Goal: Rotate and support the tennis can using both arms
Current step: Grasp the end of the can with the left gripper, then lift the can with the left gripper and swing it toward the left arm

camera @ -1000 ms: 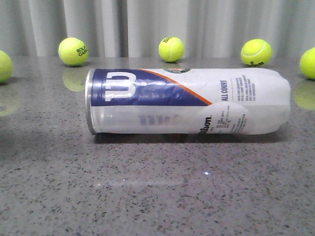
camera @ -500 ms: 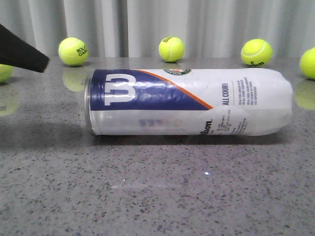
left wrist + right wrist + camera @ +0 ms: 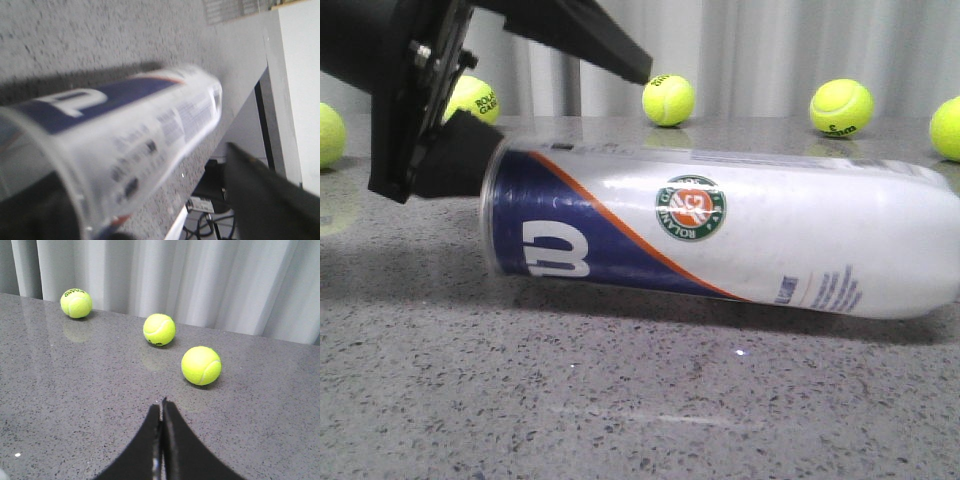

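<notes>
Tennis can (image 3: 720, 235): lying on the grey speckled table (image 3: 620, 400), long axis left to right across the front view, silver-rimmed end toward the left, far end angled slightly nearer the camera.
Left gripper (image 3: 510, 95): spread wide at the rimmed end, one finger (image 3: 455, 155) against the rim.
Right gripper (image 3: 161, 407): tips pressed together, holding nothing.
Tennis balls: five in front view, three in right wrist view.
</notes>
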Robot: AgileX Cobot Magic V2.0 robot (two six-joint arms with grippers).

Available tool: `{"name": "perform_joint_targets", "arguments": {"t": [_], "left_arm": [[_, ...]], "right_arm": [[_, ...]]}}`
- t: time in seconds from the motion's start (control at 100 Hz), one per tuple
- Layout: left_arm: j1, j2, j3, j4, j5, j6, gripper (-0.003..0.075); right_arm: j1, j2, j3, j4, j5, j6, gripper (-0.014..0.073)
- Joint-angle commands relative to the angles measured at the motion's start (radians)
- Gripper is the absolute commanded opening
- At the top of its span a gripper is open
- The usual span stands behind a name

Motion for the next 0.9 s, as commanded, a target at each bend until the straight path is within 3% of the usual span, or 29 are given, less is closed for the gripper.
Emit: {"name": "perform_joint_targets", "arguments": {"t": [0.0,0.12,0.35,0.49,0.58,0.74,0.89], "left_arm": [[-0.008,-0.028,-0.033,-0.080,-0.001,0.028,0.0286],[-0.008,-0.028,-0.033,-0.083,0.001,0.071,-0.0025],[-0.006,-0.054,-0.046,-0.075,0.015,0.159,-0.0021],[0.025,-0.142,-0.115,0.040,0.015,0.156,-0.0021],[0.044,-0.216,-0.184,0.176,0.015,0.109,-0.0021],[0.054,-0.330,-0.325,0.550,0.046,-0.077,-0.0021],[0.054,-0.385,-0.414,0.818,0.176,-0.216,-0.0021]], "right_arm": [[-0.008,0.003,-0.026,-0.006,-0.087,0.001,-0.0066],[-0.008,0.003,-0.026,-0.006,-0.087,0.001,-0.0066],[-0.008,0.003,-0.026,-0.006,-0.087,0.001,-0.0066],[-0.008,0.003,-0.026,-0.006,-0.087,0.001,-0.0066],[-0.008,0.003,-0.026,-0.006,-0.087,0.001,-0.0066],[-0.008,0.003,-0.026,-0.006,-0.087,0.001,-0.0066],[-0.008,0.003,-0.026,-0.006,-0.087,0.001,-0.0066]]}}
